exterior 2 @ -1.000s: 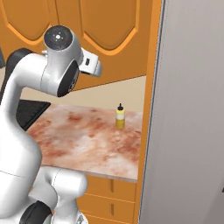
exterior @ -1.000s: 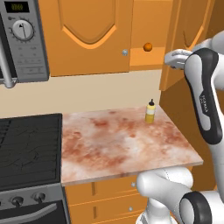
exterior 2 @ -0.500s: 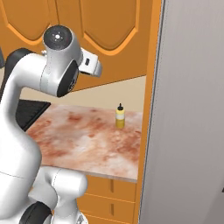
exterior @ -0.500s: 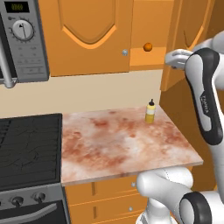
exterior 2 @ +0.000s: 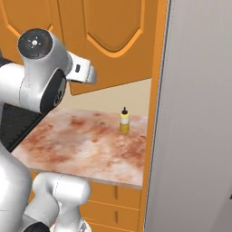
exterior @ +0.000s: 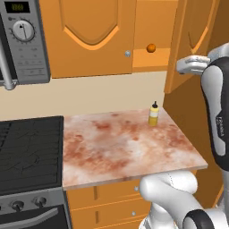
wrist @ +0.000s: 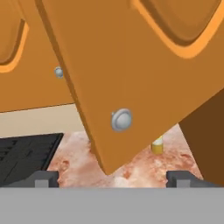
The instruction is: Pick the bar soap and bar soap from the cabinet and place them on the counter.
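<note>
Kitchen — stove [exterior: 29, 154], microwave [exterior: 22, 42], orange cabinet [exterior: 89, 38], stone counter [exterior: 125, 147]

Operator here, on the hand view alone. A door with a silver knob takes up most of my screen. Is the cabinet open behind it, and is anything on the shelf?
Observer: Yes. From the left base view, the cabinet stands open beside that swung-out door, and a small orange ball sits on its shelf.
Operator: I see a yellow sliver under the door's edge. What is it?
Observer: A yellow bottle with a dark cap, standing upright near the back right corner of the counter.
Operator: And above the stove at my left?
Observer: A microwave hangs above the stove, left of the cabinet's shut door.
</note>
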You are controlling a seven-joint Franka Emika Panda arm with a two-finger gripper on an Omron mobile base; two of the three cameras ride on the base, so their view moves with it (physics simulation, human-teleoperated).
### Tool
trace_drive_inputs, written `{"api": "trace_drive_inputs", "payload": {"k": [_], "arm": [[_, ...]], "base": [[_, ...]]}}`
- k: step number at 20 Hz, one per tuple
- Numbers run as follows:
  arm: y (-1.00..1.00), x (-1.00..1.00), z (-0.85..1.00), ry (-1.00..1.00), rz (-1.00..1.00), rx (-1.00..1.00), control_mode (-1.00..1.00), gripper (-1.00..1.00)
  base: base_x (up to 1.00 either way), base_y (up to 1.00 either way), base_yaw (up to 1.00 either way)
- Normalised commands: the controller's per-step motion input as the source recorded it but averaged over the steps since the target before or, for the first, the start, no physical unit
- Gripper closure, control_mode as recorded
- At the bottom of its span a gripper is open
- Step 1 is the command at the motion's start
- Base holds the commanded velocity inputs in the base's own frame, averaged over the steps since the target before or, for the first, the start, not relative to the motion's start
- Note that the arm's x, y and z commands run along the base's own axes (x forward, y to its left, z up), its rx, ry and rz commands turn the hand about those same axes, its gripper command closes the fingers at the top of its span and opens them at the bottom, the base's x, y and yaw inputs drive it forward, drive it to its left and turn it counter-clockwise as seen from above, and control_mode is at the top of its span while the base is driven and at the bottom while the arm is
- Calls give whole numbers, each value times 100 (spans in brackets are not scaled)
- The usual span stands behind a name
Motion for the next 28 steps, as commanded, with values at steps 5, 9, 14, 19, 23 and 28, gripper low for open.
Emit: {"api": "trace_drive_inputs", "payload": {"k": [5,9,14,19,23,28], "arm": [[74,-22,5,9,-3,-24,-100,-100],[74,0,0,28,0,-33,-100,-100],[53,6,0,37,-1,-34,-100,-100],[35,16,1,37,-4,-33,-100,-100],[7,36,0,30,-4,-33,-100,-100],[-1,48,-15,9,0,-33,-100,-100]], "base": [[0,0,0],[0,0,0],[0,0,0],[0,0,0],[0,0,0],[0,0,0]]}}
